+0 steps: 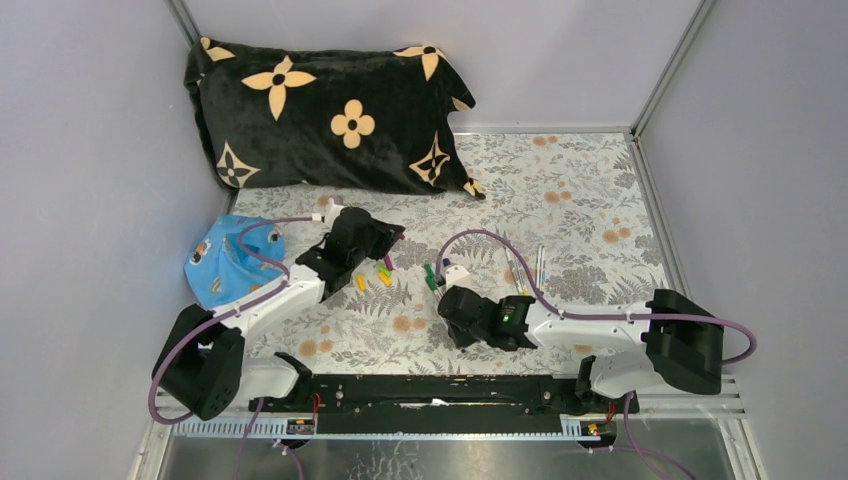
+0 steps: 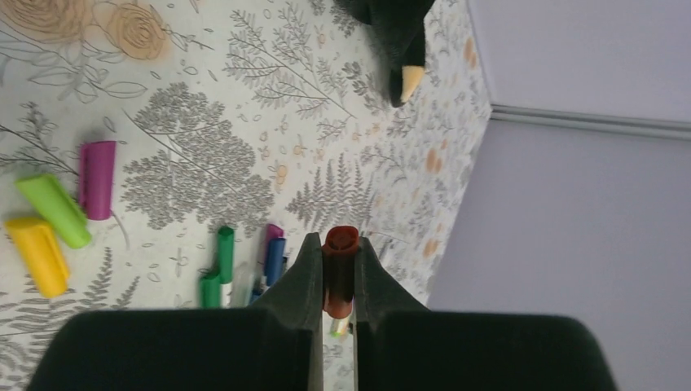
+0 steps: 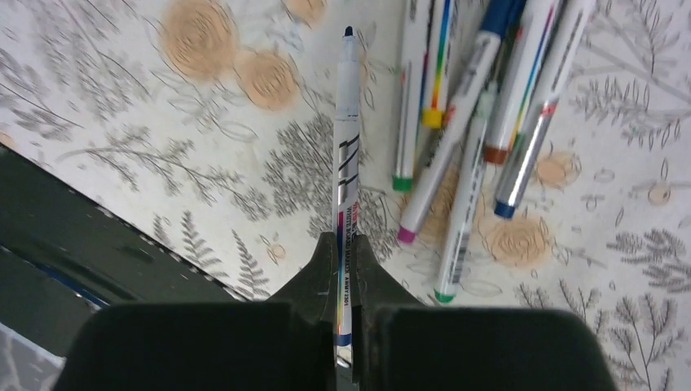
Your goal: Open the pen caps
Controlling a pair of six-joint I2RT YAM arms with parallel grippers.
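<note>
My left gripper (image 2: 340,240) is shut on a red-brown pen cap (image 2: 341,277) held above the cloth; in the top view it (image 1: 390,240) hangs at the left-centre. Below it lie loose caps: purple (image 2: 98,179), light green and yellow. My right gripper (image 3: 346,238) is shut on a white pen (image 3: 346,155) whose dark tip (image 3: 348,32) is bare. Several capped pens (image 3: 464,122) lie in a pile to its right.
A black pillow with tan flowers (image 1: 320,115) lies at the back left, and a blue patterned cloth (image 1: 225,260) sits by the left wall. The floral table cloth (image 1: 580,200) runs to grey walls on both sides. The black base rail (image 1: 430,392) crosses the near edge.
</note>
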